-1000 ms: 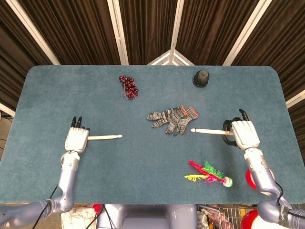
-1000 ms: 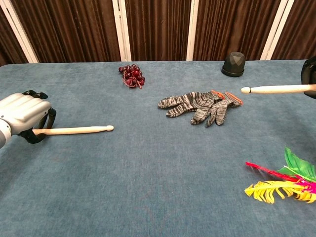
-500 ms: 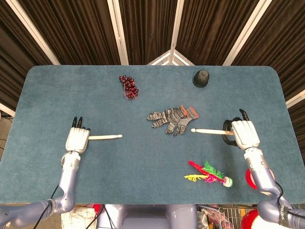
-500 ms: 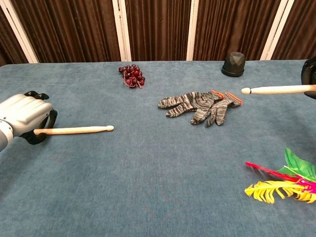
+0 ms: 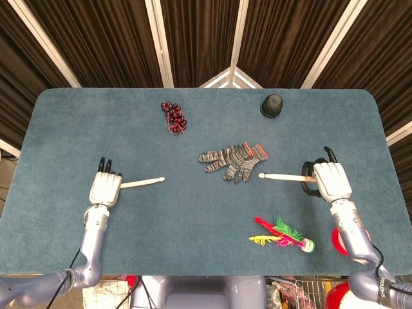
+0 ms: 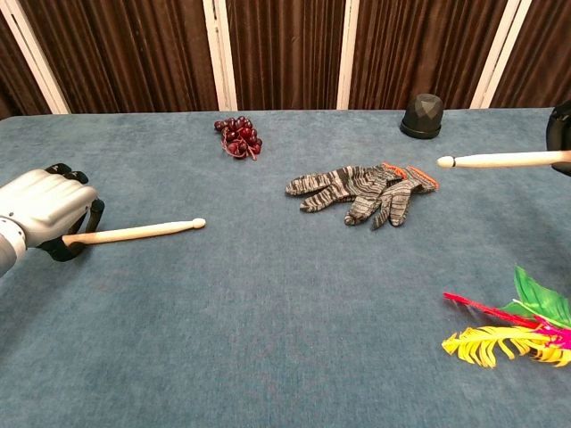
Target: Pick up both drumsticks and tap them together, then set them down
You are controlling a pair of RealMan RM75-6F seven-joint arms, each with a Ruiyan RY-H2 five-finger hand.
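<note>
We look down on a desk (image 5: 64,116) covered in blue-grey felt, with dark curtains behind it. On our left side, our left hand (image 5: 105,187) is closed around the butt end of the left drumstick (image 5: 143,183), a pale wooden stick whose rounded tip points toward the middle of the desk; in the chest view the same hand (image 6: 40,214) shows its fingers wrapped around the stick (image 6: 134,233), which slants slightly upward toward its tip. On our right side, our right hand (image 5: 329,179) is clamped on the butt of the right drumstick (image 5: 282,176), which lies level and points left, its tip close to the cuff end of a grey knitted glove (image 5: 233,159) with orange cuffs that lies flat near the centre of the desk. In the chest view only the dark edge of that hand (image 6: 562,134) shows at the right border, with the stick (image 6: 495,160) held above the surface. The two sticks point toward each other, tips well apart. Toward the back of the desk lie a bunch of dark red grapes (image 5: 174,116) and a small black cup (image 5: 272,105) turned upside down. Near the front right lies a shuttlecock (image 5: 281,235) with pink, green and yellow feathers.
</note>
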